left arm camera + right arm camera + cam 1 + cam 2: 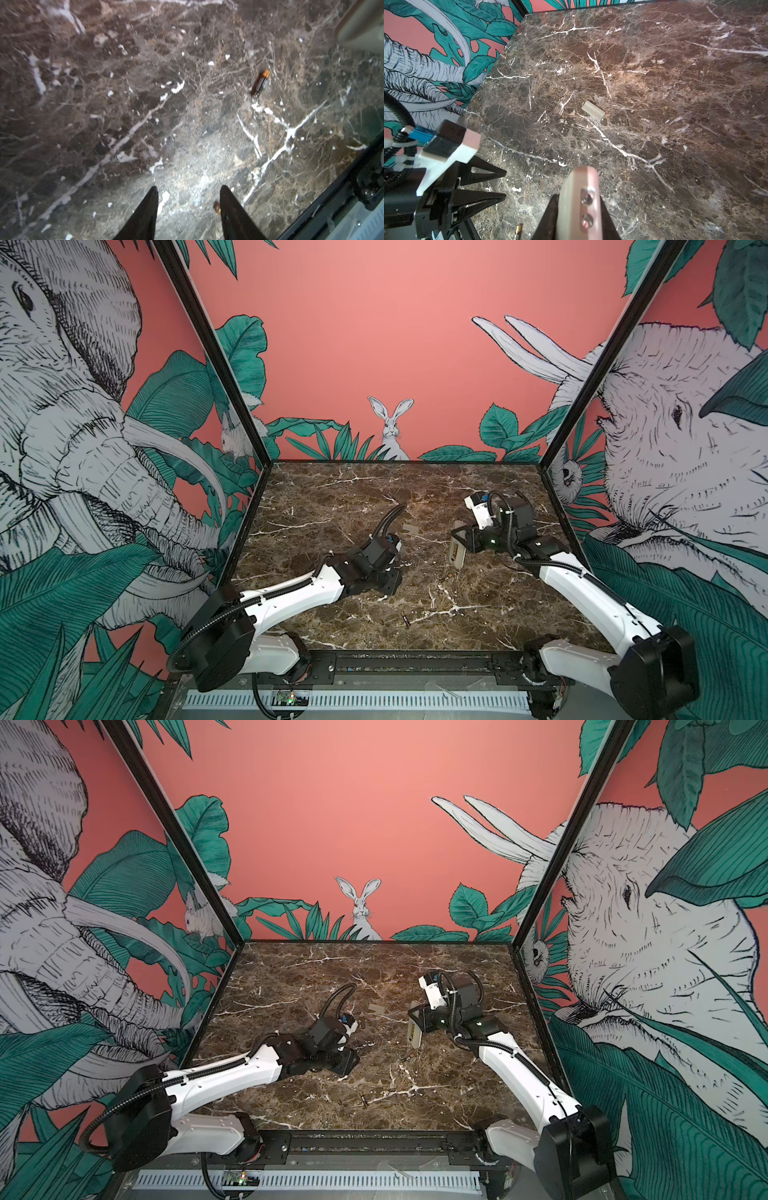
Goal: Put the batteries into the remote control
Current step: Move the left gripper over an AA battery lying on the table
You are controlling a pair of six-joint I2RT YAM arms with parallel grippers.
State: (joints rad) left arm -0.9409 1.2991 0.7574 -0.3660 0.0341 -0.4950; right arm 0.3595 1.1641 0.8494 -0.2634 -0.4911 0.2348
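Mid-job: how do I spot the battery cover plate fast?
Start at the marble tabletop, then find the remote control held up mid-table. Left of it and farther back lies the cover plate: flat, pale grey, rectangular, unlike the slim dark batteries nearer the front.

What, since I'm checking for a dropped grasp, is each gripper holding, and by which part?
The right gripper clamps the remote control across its upper half. The left gripper is open, holding nothing.

Robot test booth: mural walls (374,323), marble tabletop (353,497)

No text is legible (battery (260,83) label blurred).
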